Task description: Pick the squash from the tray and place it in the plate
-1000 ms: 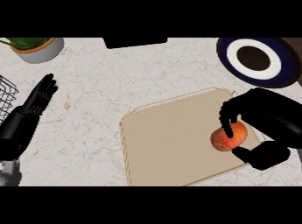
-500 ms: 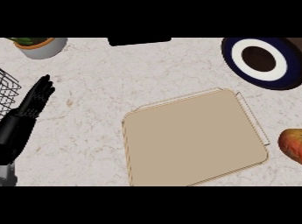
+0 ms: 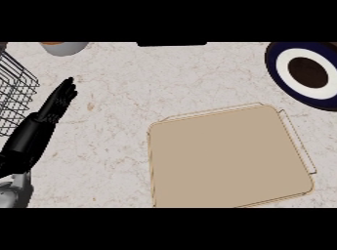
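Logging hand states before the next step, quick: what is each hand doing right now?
Left hand: open, fingers straight, resting on the counter beside the wire basket, holding nothing.
Right hand: not in view, so its state cannot be told.

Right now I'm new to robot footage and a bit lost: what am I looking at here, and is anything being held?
The view looks steeply down from a humanoid robot's head onto a speckled kitchen counter. The black left hand on a black forearm shows at the left, open and resting, holding nothing. The right hand is out of view. On the counter lie a tan tray with nothing on it, a dark blue plate with a white ring at upper right, a wire basket at left, and a pot at the top edge. No squash shows.
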Controlling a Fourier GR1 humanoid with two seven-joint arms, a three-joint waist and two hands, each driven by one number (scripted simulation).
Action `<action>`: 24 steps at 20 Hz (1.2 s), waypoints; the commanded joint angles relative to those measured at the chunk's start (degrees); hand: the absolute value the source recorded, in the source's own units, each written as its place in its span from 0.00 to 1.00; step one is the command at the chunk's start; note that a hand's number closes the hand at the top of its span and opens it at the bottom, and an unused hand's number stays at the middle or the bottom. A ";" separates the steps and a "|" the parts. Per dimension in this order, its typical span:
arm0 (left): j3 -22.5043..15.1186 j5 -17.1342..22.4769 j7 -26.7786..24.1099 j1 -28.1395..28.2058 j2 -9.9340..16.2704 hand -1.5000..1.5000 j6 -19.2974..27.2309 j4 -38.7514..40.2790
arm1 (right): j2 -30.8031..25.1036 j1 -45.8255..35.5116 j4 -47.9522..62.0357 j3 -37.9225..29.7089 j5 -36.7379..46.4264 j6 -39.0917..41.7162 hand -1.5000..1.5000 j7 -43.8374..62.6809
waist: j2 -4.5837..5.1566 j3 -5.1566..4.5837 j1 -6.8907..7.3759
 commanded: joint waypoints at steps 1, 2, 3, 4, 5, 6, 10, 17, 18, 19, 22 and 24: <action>-1.17 -1.65 3.19 -4.86 -2.69 0.50 0.91 1.73 | 0.57 -1.85 10.41 -1.67 4.11 -1.55 1.00 -6.95 | 0.32 -0.03 1.48; -0.26 -1.15 4.54 -2.96 -1.71 0.50 0.23 -2.12 | -0.66 -6.27 10.74 -0.57 3.01 -0.67 1.00 -2.07 | 0.27 -0.05 1.97; -0.58 -1.51 0.48 -2.42 -2.17 0.50 -0.67 1.25 | -3.29 -8.46 17.21 -1.45 2.20 0.45 1.00 -4.10 | 0.38 -0.06 2.13; -1.19 -1.84 -0.97 1.27 -2.47 0.50 -0.96 -1.54 | 0.91 -10.98 11.39 4.50 3.87 -2.02 1.00 2.80 | 0.32 -0.08 2.51; -1.58 -1.77 2.90 -2.25 -2.75 0.50 -1.07 -0.43 | 0.45 -14.25 12.77 4.77 2.31 -1.24 1.00 5.54 | 0.35 -0.08 2.40; -0.79 -1.53 3.64 -3.83 -2.47 0.50 -1.56 -1.01 | -0.76 -15.10 19.35 4.82 4.01 -1.24 1.00 -0.70 | 0.37 -0.05 2.34; -0.31 -1.80 3.59 -4.28 -3.08 0.50 -1.83 -0.07 | 3.64 -21.04 28.21 9.12 8.51 -7.70 1.00 -2.64 | 0.44 -0.03 2.77; -0.66 -3.64 2.31 -2.87 -4.45 0.50 -2.27 0.54 | 2.41 -37.33 50.87 11.12 12.74 -12.75 1.00 -7.07 | 0.51 -0.03 3.06; 0.24 -2.57 4.22 -4.21 -4.23 0.50 -2.53 0.01 | 2.65 -37.84 55.15 10.60 13.46 -14.81 1.00 -11.26 | 0.56 -0.01 3.12; -1.02 -3.70 3.09 -1.96 -4.92 0.50 -1.99 -1.85 | 2.46 -41.24 58.47 11.52 14.23 -14.90 1.00 -11.05 | 0.61 0.00 3.56; 0.10 -4.29 -1.56 -4.14 -5.15 0.50 -2.99 5.39 | 2.51 -45.05 66.37 13.41 19.39 -20.54 1.00 -13.44 | 0.86 -0.01 3.48; -0.19 -2.36 3.00 -3.61 -3.96 0.50 -4.38 -1.16 | 4.33 -44.57 70.56 16.14 22.66 -22.74 1.00 -15.60 | 0.97 0.06 4.44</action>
